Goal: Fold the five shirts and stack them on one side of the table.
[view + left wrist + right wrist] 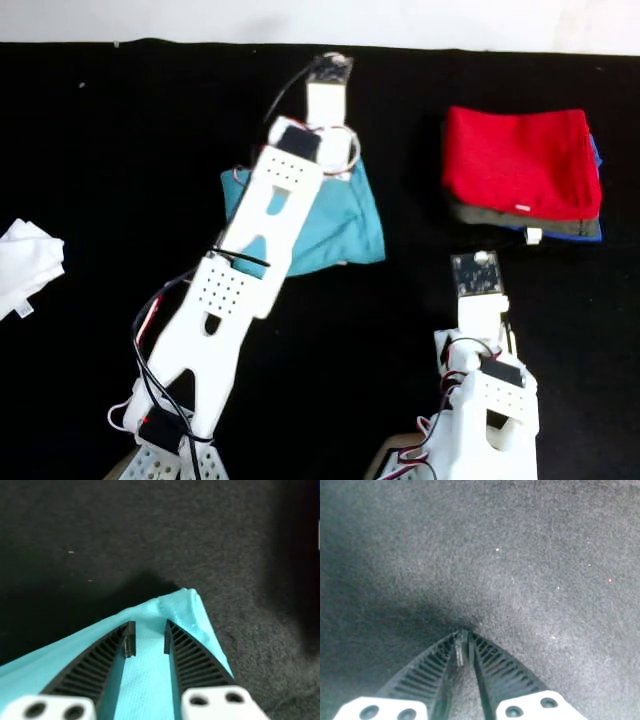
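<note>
- Much of the teal shirt [345, 225] is lost under the left arm [250, 250], which stretches across it at mid-table. We get its right part and a sliver at its left edge.
- Left gripper [149, 639] sits low over a corner of that shirt, fingers parted, teal fabric showing in the gap. Whether the tips actually press the cloth is hard to tell.
- Over at the left edge there's a crumpled white shirt [25, 262], sliced off by the frame.
- Far right, there's the stack. The red shirt [515, 160] on top covers nearly all of the dark grey shirt [480, 214] and the blue shirt [596, 150] beneath it, so just thin edges peek out.
- Right gripper [464, 647] is clenched, tips touching, nothing between them, over bare cloth. The right arm [485, 390] is tucked in near right, its base cut off at the near edge.
- Black cloth [120, 130] covers the table, flecked with lint, and a pale wall [400, 20] runs along the far side.
</note>
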Robot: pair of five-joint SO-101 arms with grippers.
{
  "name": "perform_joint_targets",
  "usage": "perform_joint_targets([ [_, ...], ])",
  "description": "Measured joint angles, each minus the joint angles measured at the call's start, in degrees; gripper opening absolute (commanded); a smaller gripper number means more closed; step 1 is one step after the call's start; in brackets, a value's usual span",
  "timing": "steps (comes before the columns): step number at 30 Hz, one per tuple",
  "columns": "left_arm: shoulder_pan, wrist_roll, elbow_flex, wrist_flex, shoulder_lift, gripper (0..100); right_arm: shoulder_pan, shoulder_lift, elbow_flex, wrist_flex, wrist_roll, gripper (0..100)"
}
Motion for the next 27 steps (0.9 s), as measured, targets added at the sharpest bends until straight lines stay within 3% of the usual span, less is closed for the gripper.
perform_joint_targets([
  [8,-5.45,0.0,-8.26,6.51,-3.43,10,0.0,0.0,0.0,0.0,0.0,0.6],
  [18,-10.29,0.18,-14.77,31.03,-5.63,10,0.0,0.0,0.0,0.0,0.0,0.6],
  [23,-12.84,0.18,-12.84,33.23,-12.13,10,0.0,0.0,0.0,0.0,0.0,0.6],
  [27,-14.51,0.18,-2.46,33.41,-23.56,10,0.0,0.0,0.0,0.0,0.0,0.6],
])
